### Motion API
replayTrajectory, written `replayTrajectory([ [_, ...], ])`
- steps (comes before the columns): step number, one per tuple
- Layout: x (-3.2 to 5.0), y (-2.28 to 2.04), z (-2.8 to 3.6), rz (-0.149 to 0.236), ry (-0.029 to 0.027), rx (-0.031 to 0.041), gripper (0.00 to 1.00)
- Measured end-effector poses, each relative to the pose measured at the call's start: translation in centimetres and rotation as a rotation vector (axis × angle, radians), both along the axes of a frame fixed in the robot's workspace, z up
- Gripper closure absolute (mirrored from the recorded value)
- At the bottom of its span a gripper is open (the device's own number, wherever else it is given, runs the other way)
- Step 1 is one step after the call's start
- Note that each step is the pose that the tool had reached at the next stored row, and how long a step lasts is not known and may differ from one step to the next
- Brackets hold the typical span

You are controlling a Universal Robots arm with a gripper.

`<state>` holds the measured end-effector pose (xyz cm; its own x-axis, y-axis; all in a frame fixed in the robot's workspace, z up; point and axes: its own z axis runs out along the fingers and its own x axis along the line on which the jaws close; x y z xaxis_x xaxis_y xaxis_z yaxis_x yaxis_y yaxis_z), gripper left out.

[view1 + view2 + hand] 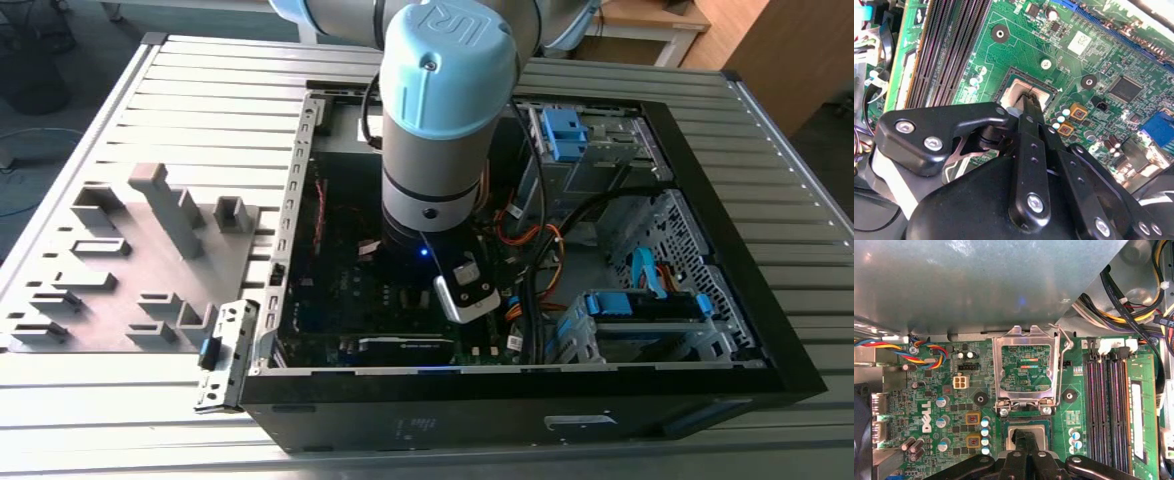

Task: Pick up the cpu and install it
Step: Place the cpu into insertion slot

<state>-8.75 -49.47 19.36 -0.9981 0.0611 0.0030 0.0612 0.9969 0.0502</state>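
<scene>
Exterior view: one slatted metal worktop (134, 440) carries one open computer case (747, 380) across its middle and towards the exterior view's right. One grey tray (120, 300) of blocks sits near the worktop's edge at the exterior view's left. One arm (441, 120) reaches straight down into the case.

In the first wrist view, one green motherboard (929, 390) shows four dark memory slots (1109, 410), one socket frame (1026, 367) hinged open, and two orange-topped square parts (972, 418).

In the second wrist view, the cpu (1015, 91) lies flat in the socket, silvery. The gripper (1030, 97) has two fingers (1024, 165) drawn together, a thin seam between them, tips at the cpu's top. They do not pinch it.
</scene>
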Motion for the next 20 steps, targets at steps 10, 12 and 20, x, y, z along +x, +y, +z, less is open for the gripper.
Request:
replayTrajectory([
  [10, 0.00, 0.00, 0.88, 0.000, -0.0001, 0.0002, 0.89],
  [12, 0.00, 0.01, 0.97, 0.000, -0.0002, 0.0003, 0.89],
  [20, 0.00, 0.00, 1.14, 0.000, 0.0000, 0.0000, 0.89],
])
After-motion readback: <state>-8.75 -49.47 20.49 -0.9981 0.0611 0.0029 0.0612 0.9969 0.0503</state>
